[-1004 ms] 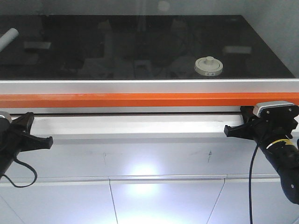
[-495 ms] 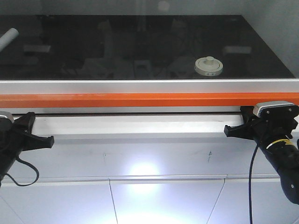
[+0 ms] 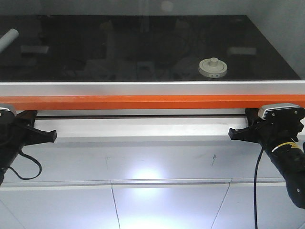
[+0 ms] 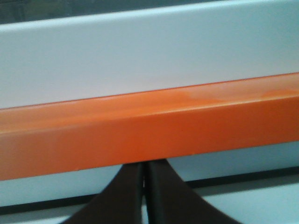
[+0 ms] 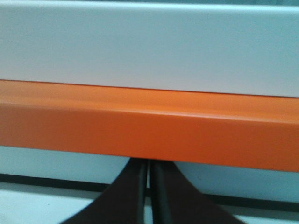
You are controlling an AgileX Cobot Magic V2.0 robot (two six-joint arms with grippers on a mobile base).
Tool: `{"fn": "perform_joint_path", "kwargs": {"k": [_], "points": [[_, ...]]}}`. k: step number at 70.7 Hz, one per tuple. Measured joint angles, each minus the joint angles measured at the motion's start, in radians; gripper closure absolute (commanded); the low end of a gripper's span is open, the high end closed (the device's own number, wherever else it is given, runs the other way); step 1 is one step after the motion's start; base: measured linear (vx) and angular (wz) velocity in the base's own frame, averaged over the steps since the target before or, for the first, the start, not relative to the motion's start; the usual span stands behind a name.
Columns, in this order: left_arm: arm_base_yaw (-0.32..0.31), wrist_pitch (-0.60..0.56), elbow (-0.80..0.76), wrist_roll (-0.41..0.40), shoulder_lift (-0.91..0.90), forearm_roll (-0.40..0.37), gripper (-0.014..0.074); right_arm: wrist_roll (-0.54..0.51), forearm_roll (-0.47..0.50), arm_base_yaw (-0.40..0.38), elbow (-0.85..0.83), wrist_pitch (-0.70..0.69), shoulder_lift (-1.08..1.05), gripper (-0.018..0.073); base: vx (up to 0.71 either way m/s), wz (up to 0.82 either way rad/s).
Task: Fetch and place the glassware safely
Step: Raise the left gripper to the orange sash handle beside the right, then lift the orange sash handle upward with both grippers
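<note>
Jar sits on the black glossy tabletop, right of centre and near the front edge, upright, cream lid on, untouched. Both arms are below the table edge, the right one parked, the left one moving slowly. Left gripper and right gripper both point in at the silver rail under the orange strip. In the wrist views each pair of fingers is pressed almost together with only a thin slit between them, and nothing is held. My read: the step is the reach, and the right arm is the obvious pick since it is far closer to the jar. Lift it first to clear the orange strip, then go forward over the tabletop; don't sweep diagonally across the edge. Open the jaws before descending, not next to the glass. Grip the glass body below the lid, not the knob, since the lid may be loose and lift off. The body is hard to see from the front view and the top is full of reflections, so come in slow and centred on the lid. Park the left arm. The white tube at the far left is well clear.
</note>
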Motion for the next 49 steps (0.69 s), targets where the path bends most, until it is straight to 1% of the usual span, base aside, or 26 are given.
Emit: {"fn": "perform_joint_path", "kwargs": {"k": [49], "points": [[0.001, -0.009, -0.002, -0.006, 0.0, 0.001, 0.0603, 0.0, -0.014, -0.004, -0.001, -0.001, 0.0, 0.056, 0.0, 0.0]]}}
